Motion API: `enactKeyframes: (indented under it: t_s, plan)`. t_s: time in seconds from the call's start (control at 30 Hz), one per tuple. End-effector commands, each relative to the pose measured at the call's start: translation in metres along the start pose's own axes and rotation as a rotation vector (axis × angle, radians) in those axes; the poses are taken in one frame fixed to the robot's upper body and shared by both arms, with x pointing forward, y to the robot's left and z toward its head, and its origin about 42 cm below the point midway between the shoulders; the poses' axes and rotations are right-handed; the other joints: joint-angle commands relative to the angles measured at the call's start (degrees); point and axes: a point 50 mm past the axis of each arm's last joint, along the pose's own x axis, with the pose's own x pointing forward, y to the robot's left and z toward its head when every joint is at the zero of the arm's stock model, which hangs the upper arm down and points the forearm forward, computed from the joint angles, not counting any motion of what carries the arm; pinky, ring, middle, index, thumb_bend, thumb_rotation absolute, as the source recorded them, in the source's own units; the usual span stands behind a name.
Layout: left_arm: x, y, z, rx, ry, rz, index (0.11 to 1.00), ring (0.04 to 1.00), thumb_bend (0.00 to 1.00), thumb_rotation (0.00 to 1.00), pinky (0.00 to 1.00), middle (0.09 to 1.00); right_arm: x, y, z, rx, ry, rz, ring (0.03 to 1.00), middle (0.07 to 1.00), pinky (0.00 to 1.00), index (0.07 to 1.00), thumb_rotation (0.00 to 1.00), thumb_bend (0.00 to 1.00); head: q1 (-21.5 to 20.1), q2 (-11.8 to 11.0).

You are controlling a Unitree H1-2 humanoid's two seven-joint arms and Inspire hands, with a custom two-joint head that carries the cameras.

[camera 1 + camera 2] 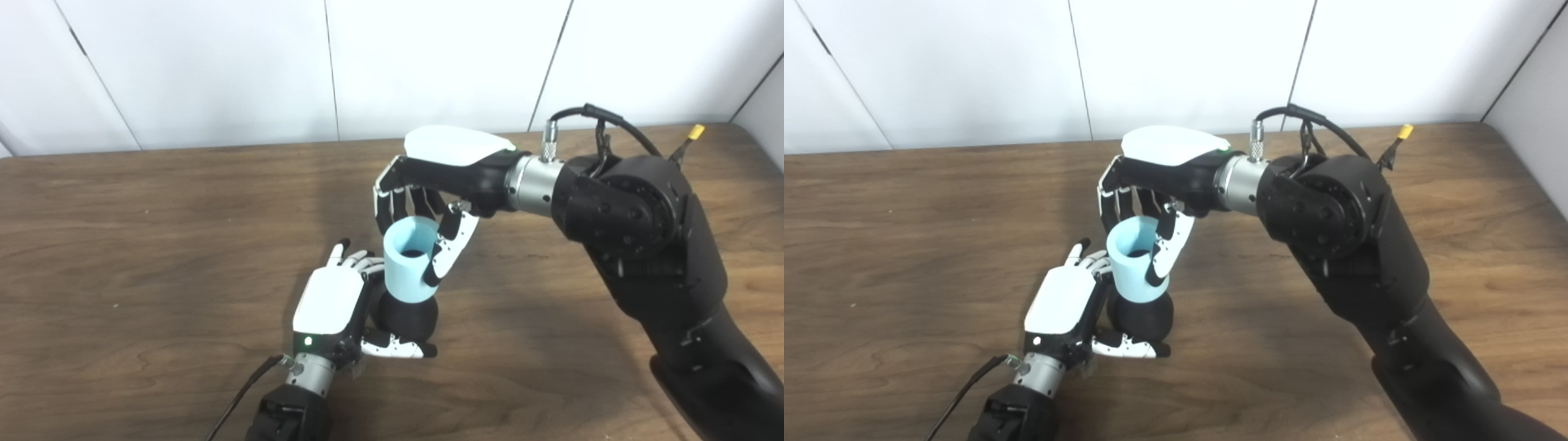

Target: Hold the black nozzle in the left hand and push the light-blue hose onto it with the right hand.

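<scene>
Left eye view: left robot hand grips black nozzle; right robot hand clasps light-blue hose over it.

Hose atop nozzle; left hand left; right hand behind, above.

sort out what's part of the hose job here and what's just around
Part of the job:
- black nozzle, held in the left hand
- light-blue hose, sitting on the nozzle, gripped by the right hand

Just around:
- wooden table
- white wall
- yellow-tipped connector behind the right arm
</scene>
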Motion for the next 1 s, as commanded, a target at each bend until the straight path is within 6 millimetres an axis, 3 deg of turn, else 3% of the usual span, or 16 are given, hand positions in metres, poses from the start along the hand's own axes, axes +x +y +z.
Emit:
enactKeyframes:
  t_s: [0.0, 0.03, 0.07, 0.1, 0.2, 0.33, 0.37, 0.47, 0.53, 0.6, 0.67, 0.87, 0.97]
  plan:
    - [-0.007, -0.010, 0.006, -0.014, -0.008, -0.067, 0.482, 0.851, 0.52, 0.05, 1.00, 0.752, -0.002, -0.006, 0.003, -0.008, -0.012, -0.025, 0.452, 0.531, 0.41, 0.510, 0.07, 0.52, -0.09, 0.07]
    - [-0.007, -0.010, 0.006, -0.014, -0.007, -0.067, 0.482, 0.851, 0.52, 0.05, 1.00, 0.752, -0.003, -0.006, 0.004, -0.012, -0.016, -0.029, 0.503, 0.569, 0.45, 0.580, 0.10, 0.77, -0.03, 0.09]
    - [-0.007, -0.010, 0.006, -0.014, -0.007, -0.066, 0.482, 0.851, 0.52, 0.05, 1.00, 0.752, -0.004, -0.006, 0.004, -0.016, -0.020, -0.031, 0.528, 0.589, 0.47, 0.611, 0.13, 0.86, -0.03, 0.09]
    - [-0.007, -0.010, 0.006, -0.015, -0.007, -0.065, 0.482, 0.851, 0.52, 0.05, 1.00, 0.752, -0.005, -0.007, 0.005, -0.025, -0.023, -0.032, 0.556, 0.617, 0.49, 0.645, 0.16, 0.91, -0.03, 0.09]
    - [-0.007, -0.009, 0.007, -0.012, -0.006, -0.067, 0.482, 0.853, 0.52, 0.05, 1.00, 0.754, -0.007, -0.010, 0.006, -0.051, -0.024, -0.037, 0.527, 0.610, 0.40, 0.726, 0.24, 0.99, -0.03, 0.20]
    - [-0.007, -0.010, 0.007, -0.008, -0.005, -0.067, 0.482, 0.851, 0.52, 0.05, 1.00, 0.753, -0.010, -0.014, 0.007, -0.049, -0.028, -0.055, 0.519, 0.663, 0.36, 0.789, 0.27, 1.00, -0.05, 0.24]
    - [-0.007, -0.010, 0.007, -0.009, -0.005, -0.067, 0.482, 0.850, 0.52, 0.05, 1.00, 0.752, -0.012, -0.015, 0.008, -0.048, -0.028, -0.061, 0.568, 0.728, 0.39, 0.807, 0.27, 1.00, -0.05, 0.24]
    - [-0.007, -0.010, 0.006, -0.010, -0.006, -0.069, 0.482, 0.851, 0.52, 0.05, 1.00, 0.753, -0.015, -0.018, 0.008, -0.046, -0.026, -0.074, 0.578, 0.782, 0.40, 0.820, 0.27, 1.00, -0.04, 0.26]
    - [-0.007, -0.010, 0.006, -0.008, -0.005, -0.072, 0.482, 0.852, 0.52, 0.05, 1.00, 0.753, -0.017, -0.020, 0.008, -0.055, -0.013, -0.080, 0.635, 0.847, 0.44, 0.820, 0.27, 1.00, 0.03, 0.26]
    - [-0.007, -0.010, 0.006, -0.007, -0.005, -0.073, 0.482, 0.853, 0.52, 0.05, 1.00, 0.754, -0.019, -0.022, 0.007, -0.062, 0.003, -0.082, 0.849, 0.915, 0.68, 0.814, 0.26, 1.00, 0.03, 0.26]
    - [-0.007, -0.010, 0.006, -0.008, -0.005, -0.072, 0.482, 0.852, 0.52, 0.05, 1.00, 0.754, -0.020, -0.024, 0.007, -0.057, 0.008, -0.088, 0.903, 0.930, 0.74, 0.809, 0.24, 1.00, -0.02, 0.36]
    - [-0.006, -0.010, 0.006, -0.009, -0.006, -0.075, 0.482, 0.852, 0.52, 0.05, 1.00, 0.754, -0.028, -0.032, 0.005, -0.068, 0.003, -0.114, 0.879, 0.906, 0.73, 0.790, 0.24, 1.00, -0.15, 0.39]
    - [-0.006, -0.011, 0.006, -0.011, -0.006, -0.079, 0.482, 0.855, 0.52, 0.05, 1.00, 0.755, -0.037, -0.033, 0.003, -0.101, 0.006, -0.146, 0.850, 0.875, 0.72, 0.782, 0.32, 1.00, 0.04, 0.29]
